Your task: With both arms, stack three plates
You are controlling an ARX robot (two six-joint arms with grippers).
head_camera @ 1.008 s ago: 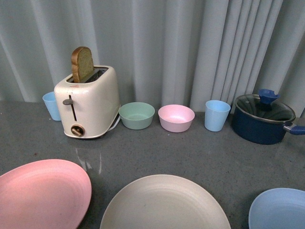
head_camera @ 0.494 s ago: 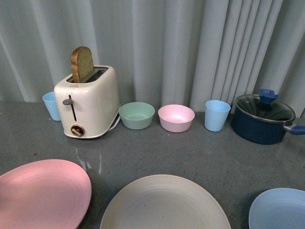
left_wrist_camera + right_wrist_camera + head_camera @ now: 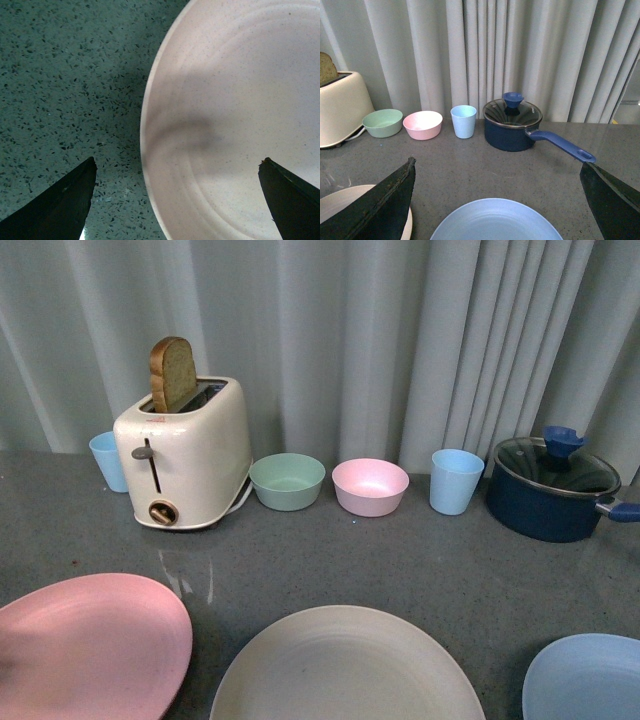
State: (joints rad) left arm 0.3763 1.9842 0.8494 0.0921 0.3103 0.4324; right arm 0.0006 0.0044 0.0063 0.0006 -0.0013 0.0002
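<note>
My left fingers [image 3: 60,205] are spread wide across the edge of the pink plate [image 3: 235,115], one over the surface [image 3: 65,75], one over the plate.

3 plates [image 3: 90,645] [image 3: 345,670] [image 3: 590,680], 2 bowls [image 3: 287,481] [image 3: 370,486], 2 cups [image 3: 107,461] [image 3: 455,481] — 1 ea. toaster [image 3: 190,455], bread slice [image 3: 172,373], lidded pot [image 3: 545,505].

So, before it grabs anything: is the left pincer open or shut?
Open: the left pincer has its fingers wide apart, one over the table, one over the pink plate.
</note>
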